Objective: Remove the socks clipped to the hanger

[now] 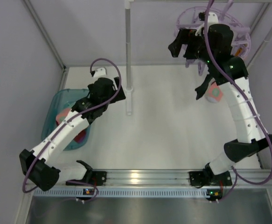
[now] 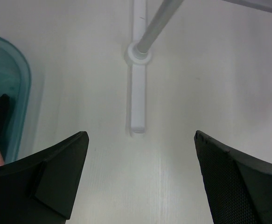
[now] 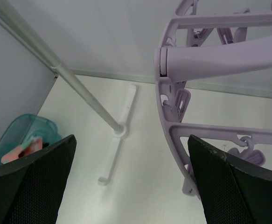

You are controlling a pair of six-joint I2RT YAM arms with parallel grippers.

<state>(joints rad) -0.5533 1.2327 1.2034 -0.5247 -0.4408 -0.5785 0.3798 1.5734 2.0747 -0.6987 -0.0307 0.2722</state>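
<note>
while both jaws stand wide and empty, round lilac hanger [image 3: 219, 53], dangling pegs [image 3: 178, 103], salmon sock [image 1: 216, 93] beneath

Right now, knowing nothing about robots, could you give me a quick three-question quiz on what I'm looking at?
1. True or false: the left gripper and the right gripper both stand open.
2. Which gripper is up beside the lilac hanger? A) left B) right
3. Fill in: the translucent tub is ___ in colour.
Key: 1 true; 2 B; 3 teal.
</note>
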